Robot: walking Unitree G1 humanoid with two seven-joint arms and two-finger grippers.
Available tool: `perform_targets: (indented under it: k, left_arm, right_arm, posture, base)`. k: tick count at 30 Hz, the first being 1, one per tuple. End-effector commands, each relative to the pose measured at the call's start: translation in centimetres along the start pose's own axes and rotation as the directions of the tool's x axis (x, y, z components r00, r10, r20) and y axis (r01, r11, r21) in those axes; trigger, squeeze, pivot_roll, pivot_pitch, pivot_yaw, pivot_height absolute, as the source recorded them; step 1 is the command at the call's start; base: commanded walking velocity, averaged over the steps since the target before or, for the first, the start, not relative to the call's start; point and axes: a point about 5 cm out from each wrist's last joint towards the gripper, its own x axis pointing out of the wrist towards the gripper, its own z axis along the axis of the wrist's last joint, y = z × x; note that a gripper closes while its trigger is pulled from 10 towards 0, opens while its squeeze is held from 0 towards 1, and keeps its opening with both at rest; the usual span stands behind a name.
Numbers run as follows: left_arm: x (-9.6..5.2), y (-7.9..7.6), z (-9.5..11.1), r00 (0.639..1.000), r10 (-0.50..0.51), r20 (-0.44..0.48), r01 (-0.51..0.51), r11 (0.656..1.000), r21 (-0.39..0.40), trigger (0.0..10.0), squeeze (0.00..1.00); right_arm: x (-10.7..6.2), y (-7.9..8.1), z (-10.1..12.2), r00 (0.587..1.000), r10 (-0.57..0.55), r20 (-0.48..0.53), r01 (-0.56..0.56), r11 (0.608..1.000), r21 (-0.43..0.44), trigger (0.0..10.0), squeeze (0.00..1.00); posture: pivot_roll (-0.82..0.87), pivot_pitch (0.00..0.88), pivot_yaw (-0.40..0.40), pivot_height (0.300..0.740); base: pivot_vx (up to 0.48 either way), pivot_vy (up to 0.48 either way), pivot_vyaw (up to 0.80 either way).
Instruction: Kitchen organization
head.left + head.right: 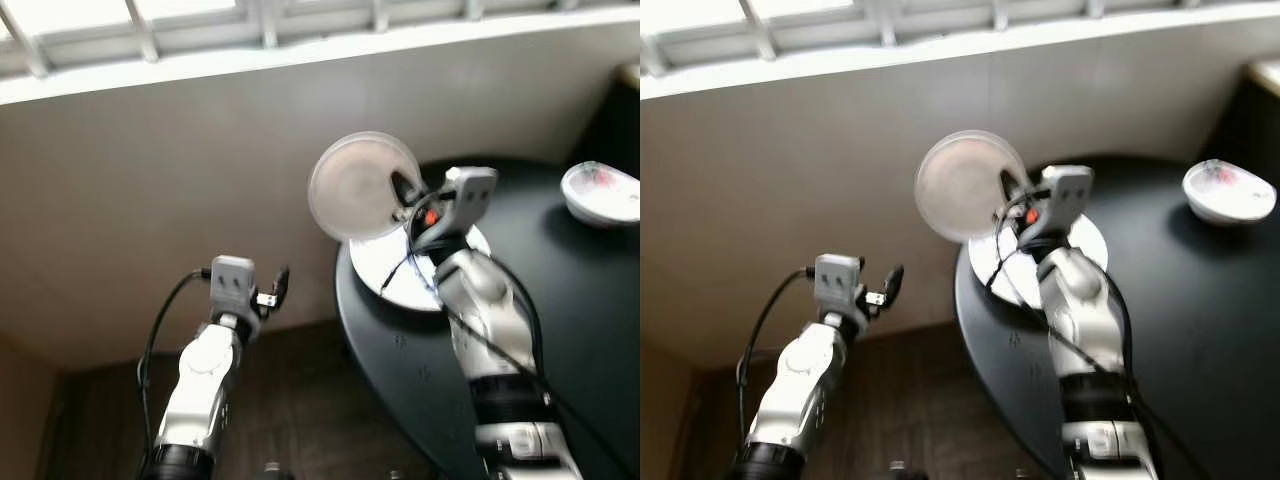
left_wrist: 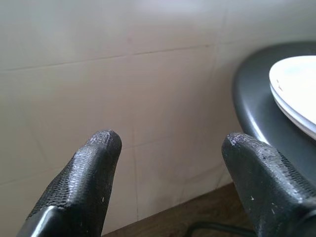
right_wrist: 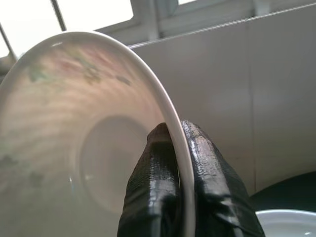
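Note:
My right gripper (image 1: 400,190) is shut on the rim of a translucent white bowl (image 1: 362,185) with a faint floral print, held tilted on edge above the table's left rim. In the right wrist view both black fingers (image 3: 197,168) pinch the bowl (image 3: 74,138). Under it, a stack of white plates (image 1: 395,270) lies on the round black table (image 1: 570,330). My left gripper (image 1: 281,281) hangs open left of the table, off its edge, facing the wall; its fingertips (image 2: 98,148) stand wide apart with nothing between them.
Another white floral bowl (image 1: 600,192) sits at the table's far right. A beige tiled wall (image 1: 150,190) rises behind, with a window ledge (image 1: 300,50) on top. Dark wooden floor (image 1: 300,400) lies below to the left.

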Motion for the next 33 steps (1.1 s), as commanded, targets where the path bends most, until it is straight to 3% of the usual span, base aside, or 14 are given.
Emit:
perform_targets:
  k: [1, 11, 21, 33]
  left_arm:
    - [-0.1, 0.6, -0.3, 1.000, 0.014, -0.016, -0.014, 1.000, 0.006, 10.0, 0.00]
    - [0.2, 0.8, -0.2, 1.000, 0.024, -0.016, -0.024, 1.000, 0.006, 10.0, 0.00]
    - [0.2, 0.9, -0.2, 1.000, 0.023, -0.014, -0.023, 1.000, 0.008, 10.0, 0.00]
    - [0.1, 0.9, 0.0, 1.000, 0.027, 0.004, -0.027, 1.000, 0.010, 10.0, 0.00]
  right_arm:
    - [0.0, 0.9, 0.6, 0.999, 0.034, 0.009, -0.033, 0.998, -0.045, 0.0, 0.00]
    - [-0.8, 2.7, -0.3, 0.997, 0.073, -0.035, -0.076, 0.993, -0.088, 0.0, 0.00]
    - [-1.0, 2.8, -0.4, 0.997, 0.061, -0.043, -0.065, 0.993, -0.099, 0.0, 0.00]
    - [-1.0, 3.0, -0.5, 0.997, 0.068, -0.044, -0.073, 0.988, -0.138, 0.0, 0.00]
  posture:
    - [-0.08, 0.031, 0.023, 0.740]
    - [-0.08, 0.023, 0.028, 0.740]
    - [-0.08, 0.023, 0.029, 0.740]
    - [-0.08, 0.028, 0.028, 0.740]
  base:
    - [0.000, 0.000, 0.80]
    - [0.000, 0.000, 0.80]
    - [0.000, 0.411, 0.80]
    - [0.000, 0.000, 0.80]
